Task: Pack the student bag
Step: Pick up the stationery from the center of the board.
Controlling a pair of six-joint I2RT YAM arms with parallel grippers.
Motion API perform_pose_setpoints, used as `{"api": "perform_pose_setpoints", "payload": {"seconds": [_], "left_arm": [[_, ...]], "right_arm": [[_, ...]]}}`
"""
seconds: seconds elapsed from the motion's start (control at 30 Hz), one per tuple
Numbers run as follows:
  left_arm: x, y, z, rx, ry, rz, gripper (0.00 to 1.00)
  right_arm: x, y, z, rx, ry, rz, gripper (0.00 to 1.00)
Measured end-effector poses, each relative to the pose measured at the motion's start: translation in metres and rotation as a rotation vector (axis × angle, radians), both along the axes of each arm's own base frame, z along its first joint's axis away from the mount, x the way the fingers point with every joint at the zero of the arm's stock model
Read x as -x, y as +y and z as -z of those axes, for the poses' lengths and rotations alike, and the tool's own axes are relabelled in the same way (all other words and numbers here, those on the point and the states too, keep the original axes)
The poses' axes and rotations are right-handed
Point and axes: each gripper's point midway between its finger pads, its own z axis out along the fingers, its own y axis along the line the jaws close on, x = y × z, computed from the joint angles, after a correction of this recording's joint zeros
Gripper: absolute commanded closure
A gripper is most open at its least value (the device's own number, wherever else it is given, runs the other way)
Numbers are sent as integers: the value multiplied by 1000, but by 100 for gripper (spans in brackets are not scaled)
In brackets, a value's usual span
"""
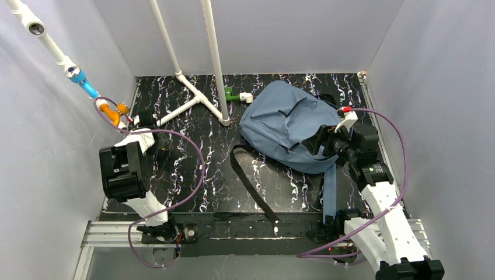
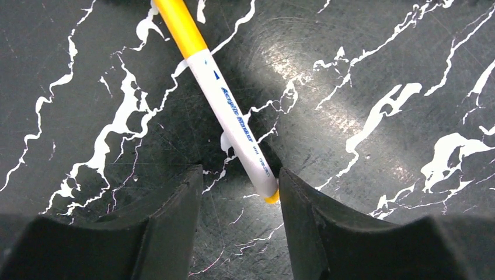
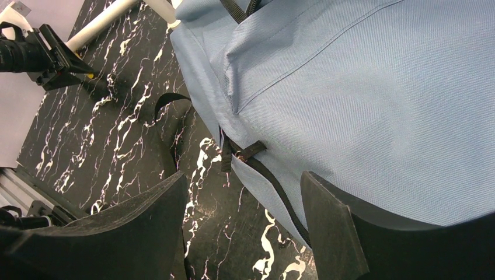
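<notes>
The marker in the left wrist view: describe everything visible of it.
The acrylic marker has a white plastic-looking barrel with blue print, a yellow section at its far end and a yellow tip at the near one. It lies flat and diagonal on the black marbled table, its near tip between the left gripper's open jaws, beside one finger.

Both arms reach forward, jaws apart.
The left gripper [image 2: 239, 175] points down at far left; the right gripper [image 3: 242, 181] angles down on the right, jaws spread wide.
</notes>
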Motion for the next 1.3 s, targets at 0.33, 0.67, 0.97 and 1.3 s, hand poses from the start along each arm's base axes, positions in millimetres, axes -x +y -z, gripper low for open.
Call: {"api": "perform_pose_setpoints", "payload": {"seconds": [0.33,0.67,0.97,1.3], "left_arm": [[-4,4,1,24,41,-55,78],[1,-5,0,74,40,-67,100],[38,-64,-1,306,-4,-43,100],[73,-196,-62,461,-238,328,100]], "right_arm": [[0,0,0,0,1,0,21],[0,-1,3,6,13,7,17],[1,-6,13,32,50,28,2],[5,-10,22,47,107,47,2]]}}
